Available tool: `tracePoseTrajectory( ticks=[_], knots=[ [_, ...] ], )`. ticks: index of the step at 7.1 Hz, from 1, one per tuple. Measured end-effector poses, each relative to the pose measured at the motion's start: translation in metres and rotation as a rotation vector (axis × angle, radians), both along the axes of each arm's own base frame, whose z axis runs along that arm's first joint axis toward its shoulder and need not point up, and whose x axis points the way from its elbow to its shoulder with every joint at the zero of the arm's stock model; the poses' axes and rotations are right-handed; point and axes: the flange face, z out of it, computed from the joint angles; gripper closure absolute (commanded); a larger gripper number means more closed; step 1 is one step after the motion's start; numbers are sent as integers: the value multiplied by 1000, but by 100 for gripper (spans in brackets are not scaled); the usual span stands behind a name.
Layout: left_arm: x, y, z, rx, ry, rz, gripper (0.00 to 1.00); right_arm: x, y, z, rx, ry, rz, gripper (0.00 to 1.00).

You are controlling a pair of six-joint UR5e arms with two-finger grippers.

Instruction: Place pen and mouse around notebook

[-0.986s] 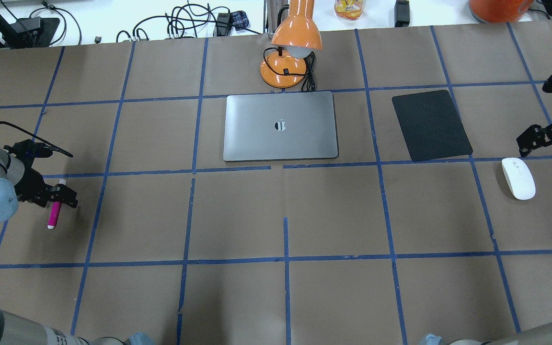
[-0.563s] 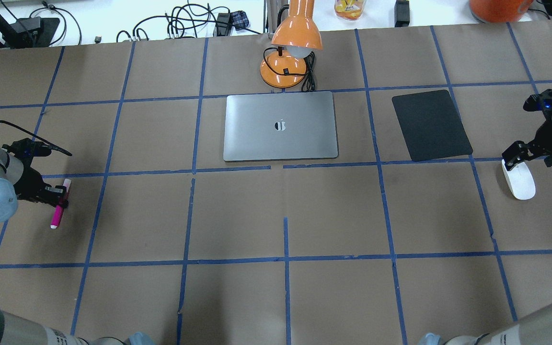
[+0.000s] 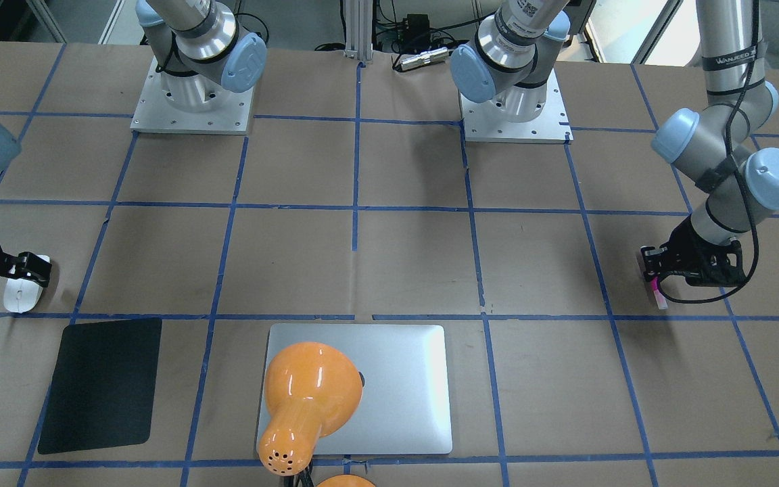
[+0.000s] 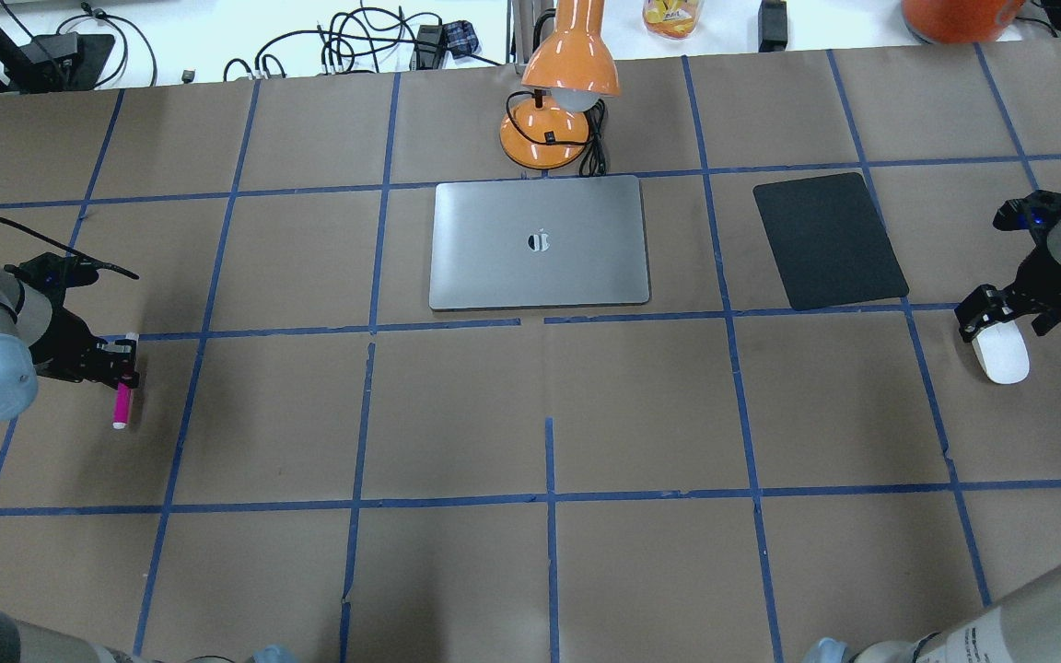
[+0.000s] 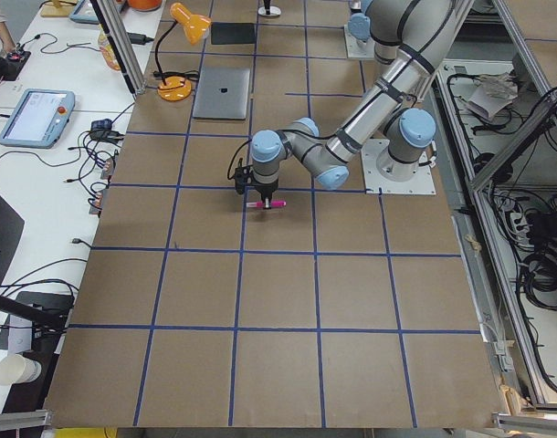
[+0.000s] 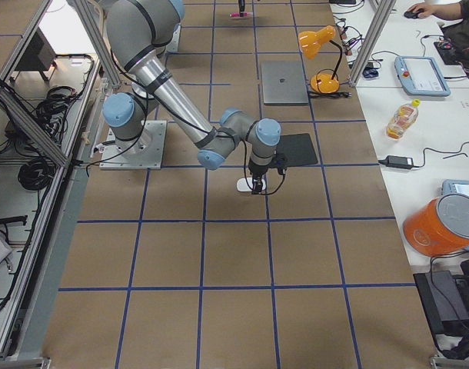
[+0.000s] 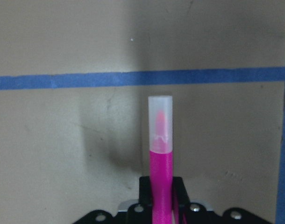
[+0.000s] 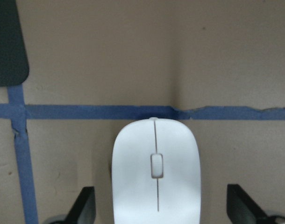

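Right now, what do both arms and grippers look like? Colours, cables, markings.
Left arm and right arm: silver-grey tubes, pale blue joint caps. Left gripper and right gripper: black, two fingers each. A black cable loops by the left wrist; a black band on that arm bears white lettering.

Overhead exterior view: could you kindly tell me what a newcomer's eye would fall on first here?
The glossy orange desk lamp at the far edge of the table stands out, the large silver-grey metal notebook lying just before it. At the left edge the left tool grips the slim magenta-pink pen; at the right edge the open right tool straddles the small white oval mouse.
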Motion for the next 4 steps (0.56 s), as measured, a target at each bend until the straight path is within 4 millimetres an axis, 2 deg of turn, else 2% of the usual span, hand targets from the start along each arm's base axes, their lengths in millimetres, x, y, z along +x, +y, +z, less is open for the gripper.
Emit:
tracePoseTrajectory(
  ticks=[1, 3, 4],
  knots=[
    [-43, -8, 12, 2, 21, 144, 100, 1, 1, -3, 6, -4, 0, 8],
    [-145, -24, 25, 7, 31, 397, 100, 1, 2, -6, 11, -7, -2, 15],
    [-207, -37, 36, -6, 33, 501, 100, 1, 2, -7, 11, -7, -5, 23]
  ],
)
